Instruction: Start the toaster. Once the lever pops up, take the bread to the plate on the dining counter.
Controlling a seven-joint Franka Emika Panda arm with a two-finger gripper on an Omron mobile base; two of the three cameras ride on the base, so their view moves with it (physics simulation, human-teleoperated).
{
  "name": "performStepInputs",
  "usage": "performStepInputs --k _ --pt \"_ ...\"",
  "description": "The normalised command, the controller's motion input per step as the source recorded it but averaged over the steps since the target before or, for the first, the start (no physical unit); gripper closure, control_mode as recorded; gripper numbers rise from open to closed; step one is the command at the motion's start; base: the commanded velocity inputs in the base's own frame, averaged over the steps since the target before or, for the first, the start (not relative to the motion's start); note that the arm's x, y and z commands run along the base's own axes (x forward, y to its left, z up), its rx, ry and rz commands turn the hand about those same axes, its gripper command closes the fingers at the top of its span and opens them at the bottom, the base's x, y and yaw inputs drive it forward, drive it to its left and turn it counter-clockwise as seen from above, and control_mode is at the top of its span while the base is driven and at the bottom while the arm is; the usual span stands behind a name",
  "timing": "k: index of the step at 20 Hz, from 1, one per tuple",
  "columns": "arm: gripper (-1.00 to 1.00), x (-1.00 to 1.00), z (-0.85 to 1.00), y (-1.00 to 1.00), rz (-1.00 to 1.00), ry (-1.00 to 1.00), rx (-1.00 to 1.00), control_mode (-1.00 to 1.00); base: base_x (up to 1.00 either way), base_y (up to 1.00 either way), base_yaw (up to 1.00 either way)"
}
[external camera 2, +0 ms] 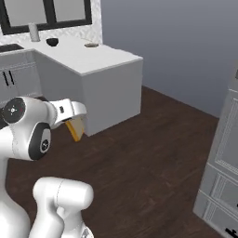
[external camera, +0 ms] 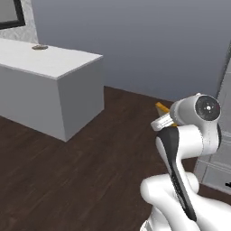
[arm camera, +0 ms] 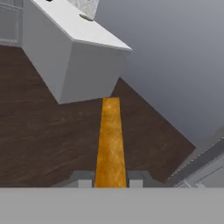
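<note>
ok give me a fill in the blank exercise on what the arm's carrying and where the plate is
1. The fingers are shut on a slice of ____, seen edge-on in the hand view.
2. The plate sits on top of the white dining ____.
3. The floor under the robot is dark ____.
4. In the right base view, a small dark ____ stands on the counter left of the plate.

Missing words: bread; counter; wood; bowl

The white arm [external camera 2: 28, 139] is bent and held up high over the floor. Its gripper [arm camera: 110, 179] points forward. The two dark fingers [arm camera: 83, 178] are closed tight on the bread [arm camera: 110, 140], one on each side.
</note>
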Motion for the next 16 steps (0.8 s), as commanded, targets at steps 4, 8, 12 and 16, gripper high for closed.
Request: performStepInputs --k 4,8,12,16 --pt "1.00 0.00 0.00 0.00 0.00 0.00 0.00 1.00 1.00 0.21 -0.37" --pt "1.00 0.00 0.00 0.00 0.00 0.00 0.00 1.00 1.00 0.46 -0.33" --pt "1.00 0.00 0.00 0.00 0.00 0.00 0.00 1.00 1.00 0.57 -0.29" --pt "1.00 0.00 0.00 0.00 0.00 0.00 0.00 1.00 1.00 0.51 -0.27"
